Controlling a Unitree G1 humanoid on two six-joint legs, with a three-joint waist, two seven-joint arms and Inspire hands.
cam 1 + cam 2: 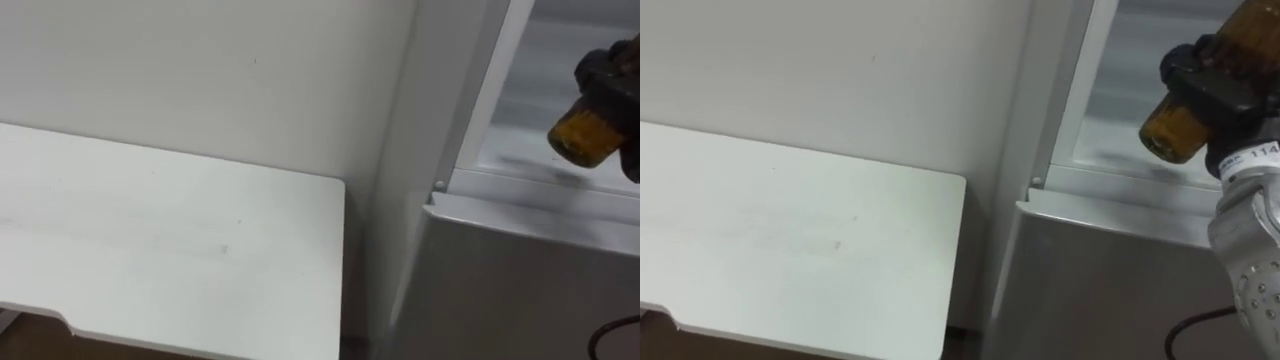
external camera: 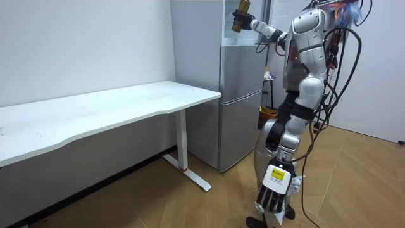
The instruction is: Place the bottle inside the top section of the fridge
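**Left eye view.**
- Bottle (image 1: pixel 583 135): amber, at the right edge. It is carried tilted at the mouth of the fridge's (image 1: pixel 500 285) open upper compartment, above the sill, not set down.
- Right hand (image 1: pixel 620 68): dark fingers wrapped round the bottle, partly cut off by the frame edge.
- Table (image 1: pixel 150 235): white, lower left, just beside the fridge.

**Room view.**
- The robot stands facing the fridge, right arm raised to the upper centre of the frame.
- Left hand (image 2: pixel 273 190): hangs low by the leg, fingers relaxed, holding nothing.

**Right eye view.**
- Same scene, with more of the bottle showing at upper right.

**Risks, as judged.**
- If released while tilted, the bottle may topple or roll out over the sill.
- The hand may knock the compartment's frame on the way in.

**Hidden or unclear.**
- The fingers cover the bottle's middle, so it is uncertain which end leads.
- The compartment's depth and shelves are hard to make out.
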